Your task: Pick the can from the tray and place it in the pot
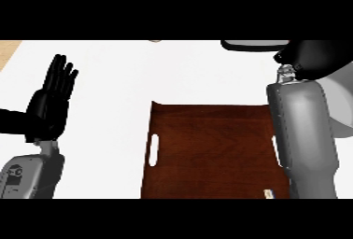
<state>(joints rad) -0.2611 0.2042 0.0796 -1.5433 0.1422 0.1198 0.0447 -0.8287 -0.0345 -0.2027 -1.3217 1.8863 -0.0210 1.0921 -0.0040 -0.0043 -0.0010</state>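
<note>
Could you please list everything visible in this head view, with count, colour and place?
tray: one, dark brown wood with slot handles, centre of the white counter.
pot: one, grey, at the right edge, partly hidden behind the right hand and forearm.
can: none visible; it does not show on the tray, and may be hidden by the right hand.
counter: one, white, fills the view; a tan strip shows at the top left corner.
small pale object: one, at the counter's top edge, too small to identify.
left robot hand: one, black, open and resting at the left, fingers up.
right robot hand: one, black, top right beside the pot; its fingers cannot be made out.
forearms: two, grey.
</note>
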